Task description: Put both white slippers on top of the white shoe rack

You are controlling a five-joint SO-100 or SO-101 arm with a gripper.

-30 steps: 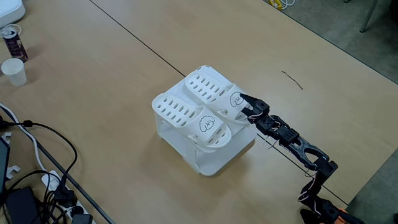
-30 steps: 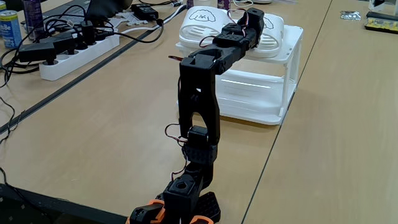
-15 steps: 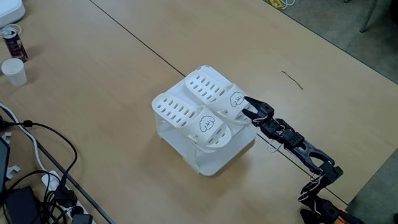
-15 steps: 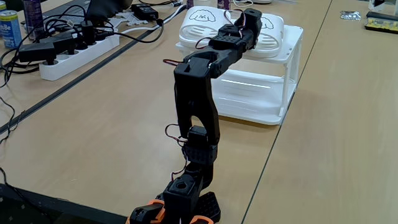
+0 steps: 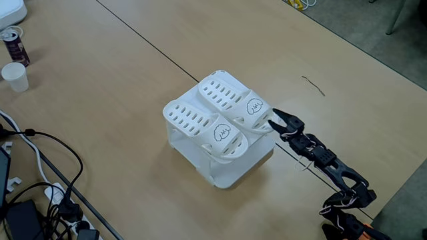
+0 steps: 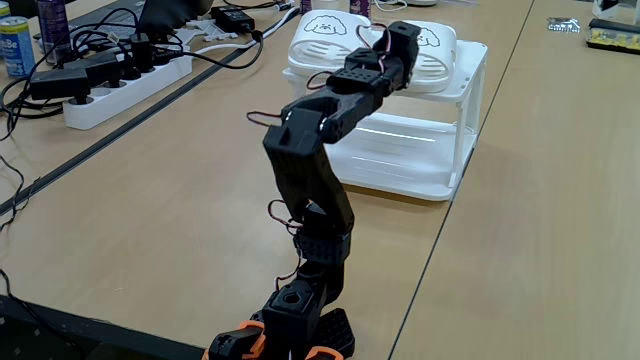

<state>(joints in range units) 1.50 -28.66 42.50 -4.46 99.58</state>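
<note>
Both white slippers (image 5: 220, 113) lie side by side on the flat top of the white shoe rack (image 5: 227, 172). Each slipper has rows of little oval holes and a small drawn face near one end. In the fixed view from above, the ends with the faces point toward the lower right, where the black arm (image 5: 327, 163) reaches in. The slipper on the right in that view has its face end just at the gripper (image 5: 275, 119). The two fingers look a little apart there, with nothing between them, and the tips sit close to the edge of that slipper. It is hard to tell if they touch it.

In the fixed view from behind the arm, the gripper (image 6: 400, 32) is up by the slippers (image 6: 330, 35) on the rack (image 6: 440, 150). The rack stands on a light wooden table (image 5: 100, 80). A paper cup (image 5: 15, 76), a can (image 5: 15, 45) and black cables (image 5: 40, 180) lie well apart from the rack.
</note>
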